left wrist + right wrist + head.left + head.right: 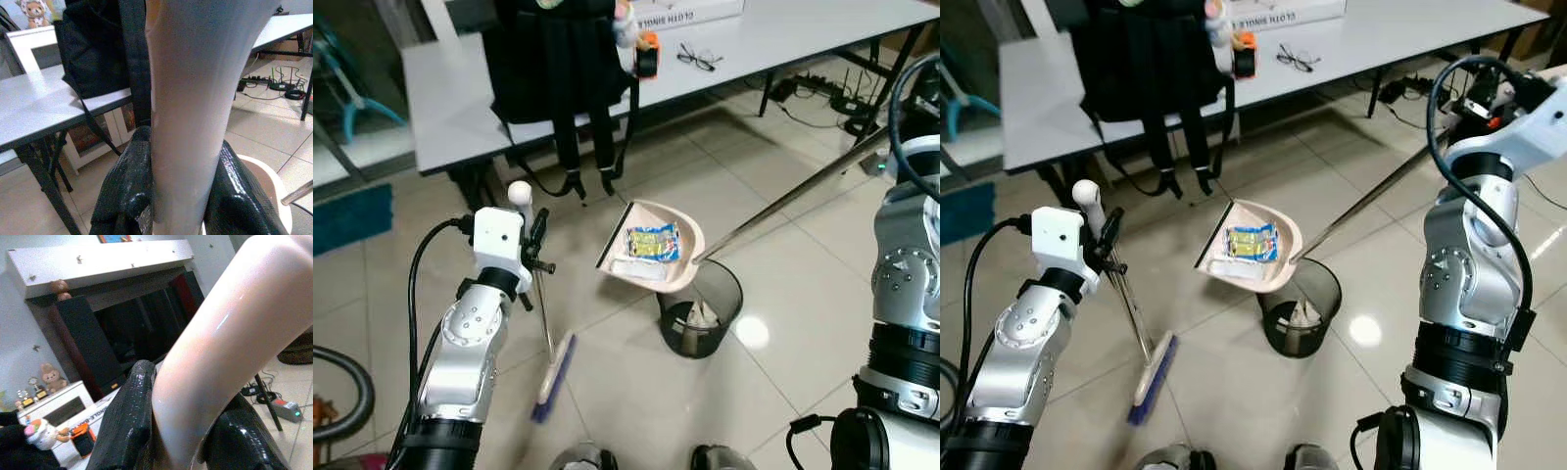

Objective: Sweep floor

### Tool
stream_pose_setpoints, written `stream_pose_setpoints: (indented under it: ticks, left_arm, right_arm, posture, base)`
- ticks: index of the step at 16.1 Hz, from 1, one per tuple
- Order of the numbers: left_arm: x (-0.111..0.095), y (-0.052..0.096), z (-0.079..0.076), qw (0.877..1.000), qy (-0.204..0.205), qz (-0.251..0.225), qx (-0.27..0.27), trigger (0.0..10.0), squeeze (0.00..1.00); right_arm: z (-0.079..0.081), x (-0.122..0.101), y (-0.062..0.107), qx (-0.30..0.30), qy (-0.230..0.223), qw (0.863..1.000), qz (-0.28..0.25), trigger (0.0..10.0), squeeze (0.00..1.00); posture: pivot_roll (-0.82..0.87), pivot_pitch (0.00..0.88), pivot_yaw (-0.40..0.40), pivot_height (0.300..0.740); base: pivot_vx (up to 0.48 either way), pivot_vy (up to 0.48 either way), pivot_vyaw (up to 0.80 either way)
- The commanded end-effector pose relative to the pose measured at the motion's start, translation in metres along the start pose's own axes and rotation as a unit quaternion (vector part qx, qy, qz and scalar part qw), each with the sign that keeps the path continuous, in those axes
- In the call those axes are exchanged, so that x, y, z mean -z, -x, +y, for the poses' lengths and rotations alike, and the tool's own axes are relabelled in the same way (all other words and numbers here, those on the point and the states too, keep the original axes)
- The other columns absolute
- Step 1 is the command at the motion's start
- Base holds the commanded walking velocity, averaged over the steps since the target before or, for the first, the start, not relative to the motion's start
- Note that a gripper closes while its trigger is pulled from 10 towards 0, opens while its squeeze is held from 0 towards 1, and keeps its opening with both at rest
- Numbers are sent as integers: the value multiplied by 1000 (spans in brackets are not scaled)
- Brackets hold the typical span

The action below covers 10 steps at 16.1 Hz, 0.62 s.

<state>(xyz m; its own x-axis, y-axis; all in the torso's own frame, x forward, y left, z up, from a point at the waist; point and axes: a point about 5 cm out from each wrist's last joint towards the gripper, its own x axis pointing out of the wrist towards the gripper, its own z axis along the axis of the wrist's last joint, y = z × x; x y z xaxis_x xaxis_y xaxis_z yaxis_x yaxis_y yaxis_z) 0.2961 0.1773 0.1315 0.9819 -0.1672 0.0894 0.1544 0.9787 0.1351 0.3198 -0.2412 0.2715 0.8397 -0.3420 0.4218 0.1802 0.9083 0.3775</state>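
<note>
My left gripper [536,257] is shut on the pale grip of a broom [195,98], just below its white knob [519,191]. The metal shaft slants down to the blue brush head [553,377], which rests on the tiled floor. My right gripper [1489,98] is shut on the pale grip [220,338] of a long metal rod [783,201]. That rod carries a beige dustpan [685,235], tilted just above a black mesh bin [700,313]. A yellow and blue packet [653,241] and a white scrap lie in the pan. The bin holds crumpled paper.
A white table [440,108] stands ahead with a black backpack [553,59] whose straps hang over the edge, glasses [698,57] and an orange item [647,51]. Cables and a power strip [822,93] lie under the table at right. A blue mat [347,215] is at left.
</note>
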Motion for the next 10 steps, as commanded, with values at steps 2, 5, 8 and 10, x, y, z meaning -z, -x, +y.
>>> stream_pose_setpoints:
  ticks: [2, 5, 8, 10]
  left_arm:
    - [-4, 0, 3, 1000, -7, -8, -6, 10000, 0]
    - [-3, 1, 2, 1000, -9, -7, -5, 10000, 0]
    - [-3, 1, 1, 1000, -10, -6, -1, 10000, 0]
    - [-3, 1, 0, 1000, -10, -7, 1, 10000, 0]
  right_arm:
    - [10, -19, -2, -44, 26, 998, -45, 10000, 0]
    - [18, -24, -1, -94, 73, 991, -58, 10000, 0]
    - [30, -23, 4, -155, 121, 978, -67, 10000, 0]
    - [38, -17, 9, -185, 135, 971, -71, 10000, 0]
  posture:
    - [-11, 79, 80, 740]
    - [-11, 74, 76, 740]
    - [-12, 72, 77, 740]
    - [-11, 71, 77, 740]
  base:
    - [0, 0, 0]
    - [0, 0, 0]
    - [0, 0, 0]
    - [0, 0, 0]
